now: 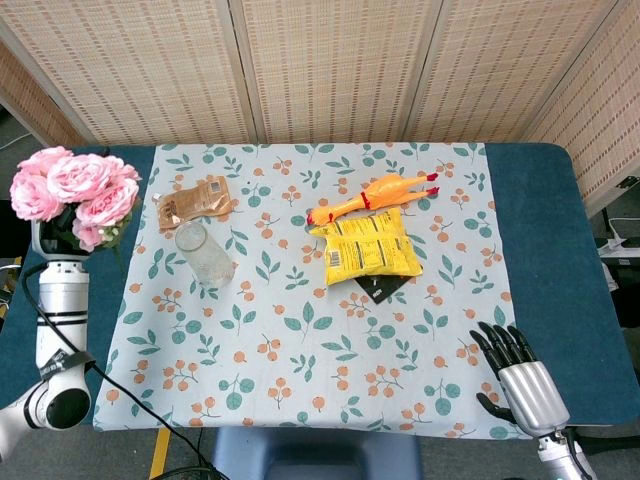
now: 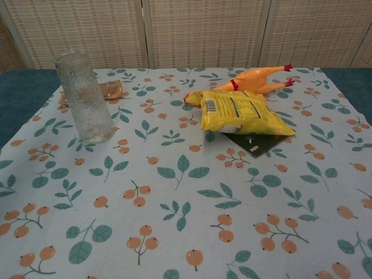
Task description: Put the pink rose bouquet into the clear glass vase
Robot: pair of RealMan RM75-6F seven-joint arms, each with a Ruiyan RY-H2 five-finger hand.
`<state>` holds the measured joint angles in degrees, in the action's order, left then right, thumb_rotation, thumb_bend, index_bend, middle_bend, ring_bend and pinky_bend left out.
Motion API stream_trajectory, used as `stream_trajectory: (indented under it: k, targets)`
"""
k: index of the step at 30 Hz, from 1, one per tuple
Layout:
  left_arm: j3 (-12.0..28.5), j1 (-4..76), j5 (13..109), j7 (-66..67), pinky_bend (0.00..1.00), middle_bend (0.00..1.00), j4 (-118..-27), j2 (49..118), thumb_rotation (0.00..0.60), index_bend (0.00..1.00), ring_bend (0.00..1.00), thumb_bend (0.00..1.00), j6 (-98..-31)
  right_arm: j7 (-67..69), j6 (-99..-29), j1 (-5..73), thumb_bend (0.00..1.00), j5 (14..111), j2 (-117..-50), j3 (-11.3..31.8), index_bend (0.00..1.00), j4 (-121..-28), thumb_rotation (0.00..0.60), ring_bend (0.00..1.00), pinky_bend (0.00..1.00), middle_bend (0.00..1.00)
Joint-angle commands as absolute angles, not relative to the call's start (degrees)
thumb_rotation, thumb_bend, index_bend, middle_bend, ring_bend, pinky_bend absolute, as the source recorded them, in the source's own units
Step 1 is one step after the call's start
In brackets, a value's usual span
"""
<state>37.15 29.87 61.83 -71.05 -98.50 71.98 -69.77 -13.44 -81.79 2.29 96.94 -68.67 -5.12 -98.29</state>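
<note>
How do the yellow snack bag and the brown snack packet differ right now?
The yellow snack bag is larger and puffed, overlapping a black card; the brown snack packet is smaller, flatter and lies just behind the clear glass vase. Both lie on the floral tablecloth.
</note>
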Motion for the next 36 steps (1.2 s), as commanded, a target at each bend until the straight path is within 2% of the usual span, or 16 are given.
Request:
stream_trajectory:
  k: [1, 6, 13, 15, 19, 36]
  targets:
    - [41.54, 36.55, 55.77, -64.48, 0.16, 0.9, -92.44, 74.24, 0.6, 0.81, 0.61, 0.66, -66.93, -13.36, -81.47, 2.43, 0.15, 96.62, -68.66, -5.05, 0.0, -98.19, 0.6, 0.0, 0.0, 0.0]
    - [43.79, 42.98, 51.1, -58.56, 0.16, 0.89, -83.86, 78.87, 0.6, 0.81, 0.61, 0.66, -65.68, -13.86, -80.84, 2.62, 0.15, 95.97, -68.77, -4.93, 0.0, -98.18, 0.6, 0.0, 0.0, 0.0]
    - [43.43, 49.02, 51.62, -56.68, 0.16, 0.89, -75.38, 84.7, 0.6, 0.81, 0.61, 0.66, -62.69, -13.9, -79.55, 3.17, 0.15, 94.23, -69.11, -4.32, 0.0, -98.14, 0.6, 0.0, 0.0, 0.0]
    - [40.42, 45.07, 54.35, -58.05, 0.16, 0.89, -78.07, 85.38, 0.6, 0.81, 0.61, 0.66, -65.86, -13.94, -78.78, 3.49, 0.15, 93.68, -69.25, -4.22, 0.0, -97.98, 0.6, 0.0, 0.0, 0.0]
    - [39.37, 46.13, 56.87, -58.12, 0.16, 0.89, -76.9, 87.28, 0.6, 0.81, 0.61, 0.66, -65.45, -14.0, -77.43, 4.12, 0.15, 92.59, -69.46, -3.97, 0.0, -97.81, 0.6, 0.0, 0.0, 0.0]
    - [40.74, 53.77, 57.46, -53.47, 0.15, 0.89, -69.13, 93.64, 0.6, 0.82, 0.6, 0.65, -62.8, -12.93, -77.72, 4.28, 0.15, 92.63, -68.71, -4.37, 0.0, -98.15, 0.6, 0.0, 0.0, 0.0]
